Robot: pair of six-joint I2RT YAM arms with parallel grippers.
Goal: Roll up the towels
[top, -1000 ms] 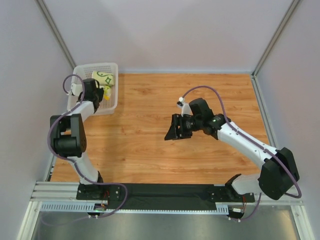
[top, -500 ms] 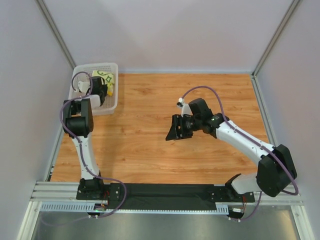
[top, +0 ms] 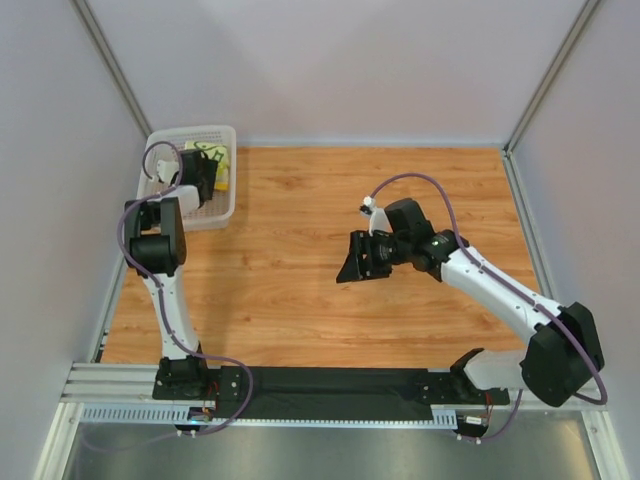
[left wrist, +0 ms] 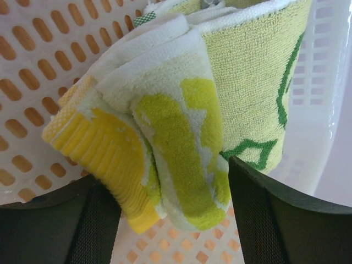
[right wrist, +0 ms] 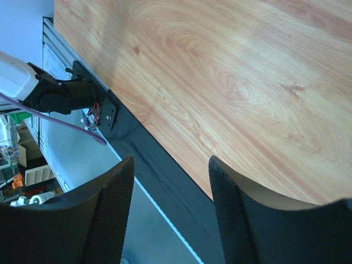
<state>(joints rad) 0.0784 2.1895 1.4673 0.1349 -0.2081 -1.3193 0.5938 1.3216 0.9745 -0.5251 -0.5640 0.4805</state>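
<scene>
Both towels lie rolled in the white mesh basket point(top: 170, 140) at the table's far left. The cream towel with green lines point(left wrist: 258, 82) lies behind the towel with yellow-green blotches and a yellow edge point(left wrist: 176, 137). My left gripper point(left wrist: 170, 179) reaches into the basket, jaws open wide on either side of the blotched roll. From above, the left gripper point(top: 204, 170) covers most of the rolls; the green-lined towel point(top: 214, 153) and the blotched towel point(top: 223, 180) peek out. My right gripper point(top: 348, 268) hovers open and empty over the table's middle.
The basket's wall point(left wrist: 33, 82) stands close behind and to the right of the rolls. In the right wrist view the right gripper point(right wrist: 170, 162) looks down at the wooden table point(right wrist: 247, 71) and the black base rail point(right wrist: 154, 159). Grey walls enclose the table.
My left arm reached deeper into the basket, and its jaws have opened from a tight grip, letting go of the blotched towel. The right arm drifted slightly to the right.
</scene>
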